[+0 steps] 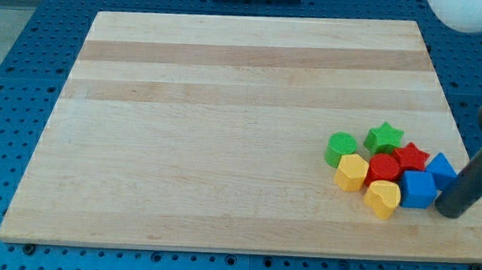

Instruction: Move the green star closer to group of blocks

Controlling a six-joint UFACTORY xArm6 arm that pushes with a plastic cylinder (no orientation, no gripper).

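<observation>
The green star [384,136] lies at the top of a tight cluster of blocks near the board's right edge, touching the red star [410,155]. The cluster also holds a green round block [340,148], a yellow hexagon-like block [352,171], a red round block [383,169], a yellow heart [382,198], a blue cube [418,189] and a blue block [442,169]. My tip [451,211] rests at the cluster's lower right, just right of the blue cube and below the other blue block.
The wooden board [224,134] sits on a blue perforated table [13,73]. A white rounded object [471,11] shows at the view's top right.
</observation>
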